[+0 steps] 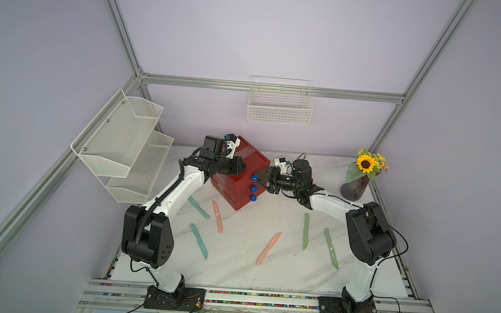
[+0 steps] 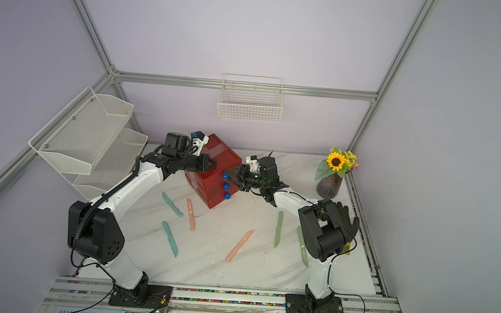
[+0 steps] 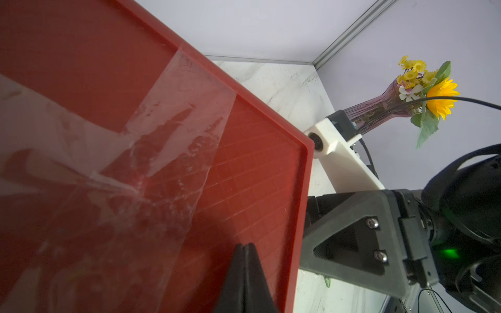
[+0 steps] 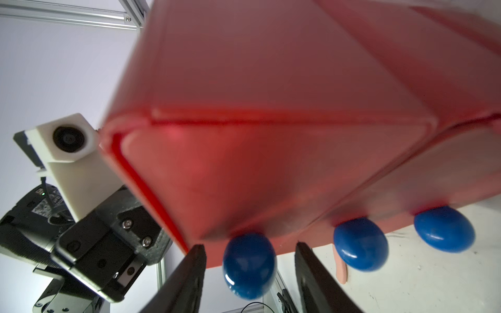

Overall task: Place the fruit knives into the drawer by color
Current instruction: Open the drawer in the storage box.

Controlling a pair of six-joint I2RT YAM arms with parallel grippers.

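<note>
I am at the very first step: getting a drawer open. No knife is put away yet. All six lie on the table (image 1: pixel 249 273), in front of the drawer box (image 1: pixel 243 178). A teal knife (image 1: pixel 198 207) and a pink knife (image 1: pixel 217 216) lie close to it. A second teal knife (image 1: pixel 199 240) and a second pink knife (image 1: pixel 268 248) lie farther out. A green knife (image 1: pixel 306 231) and a second green knife (image 1: pixel 331 248) lie off to my right arm's side.

My left gripper (image 3: pixel 245 245) is squeezed shut and holds nothing. Its tips sit on top of the drawer box, I think to keep it from sliding.

My right gripper (image 4: pixel 249 245) is part open around the top knob (image 4: pixel 248 265) and grips nothing yet.

Next I need to close on that knob and pull straight out, away from the drawer box, while the left arm holds it down.

Only the right wrist view shows the gap between each finger and the knob. The left wrist view and the top views show the clear tape (image 3: pixel 176 122) on the box top. Only the top views show all six knives.
</note>
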